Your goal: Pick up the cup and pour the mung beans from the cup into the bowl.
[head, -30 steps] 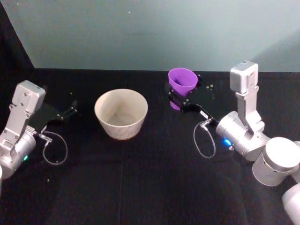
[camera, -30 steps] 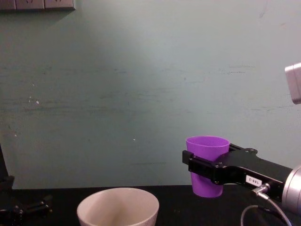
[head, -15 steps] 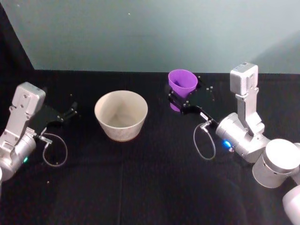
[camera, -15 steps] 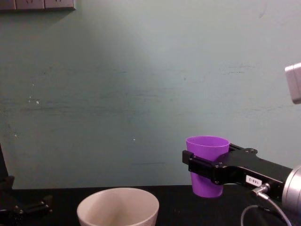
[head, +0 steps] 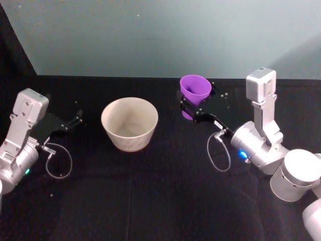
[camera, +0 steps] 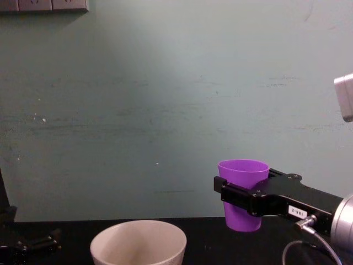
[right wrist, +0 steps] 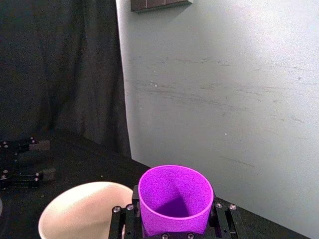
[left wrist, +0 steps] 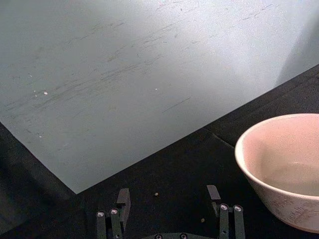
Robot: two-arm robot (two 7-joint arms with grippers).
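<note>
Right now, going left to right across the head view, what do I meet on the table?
left gripper, open and parked → bowl → cup, clamped upright in the right gripper, whose arm runs off to the right.

I saw one small white label (camera: 296,211) on the black body of the right end effector (camera: 236,193). Its dark characters were too small for me to read. From the head camera it showed as a plain white strip, also illegible. I could read no text anywhere.
</note>
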